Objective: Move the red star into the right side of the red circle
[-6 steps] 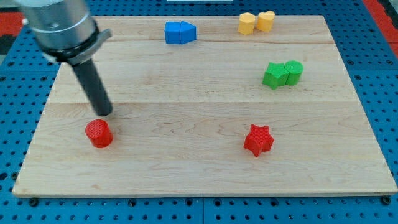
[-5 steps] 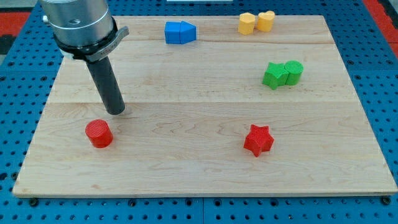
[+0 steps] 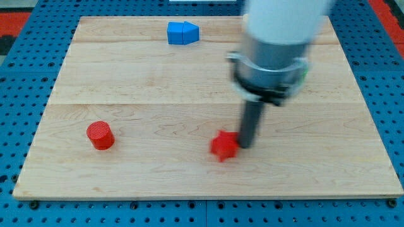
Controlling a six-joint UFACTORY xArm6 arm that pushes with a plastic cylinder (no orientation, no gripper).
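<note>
The red star (image 3: 223,145) lies on the wooden board at the lower middle, blurred with motion. My tip (image 3: 245,144) is right against the star's right side. The red circle (image 3: 100,135) stands at the lower left of the board, far to the left of the star. The arm's wide grey body rises from the rod toward the view's top right.
Two blue blocks (image 3: 182,33) sit together at the top of the board. The arm hides most of the green blocks, of which a sliver (image 3: 307,70) shows, and all of the yellow blocks. The board (image 3: 158,183) lies on a blue pegboard.
My tip has swept from beside the red circle at the left across to the right side of the red star. The star has slid left by about a block's width.
</note>
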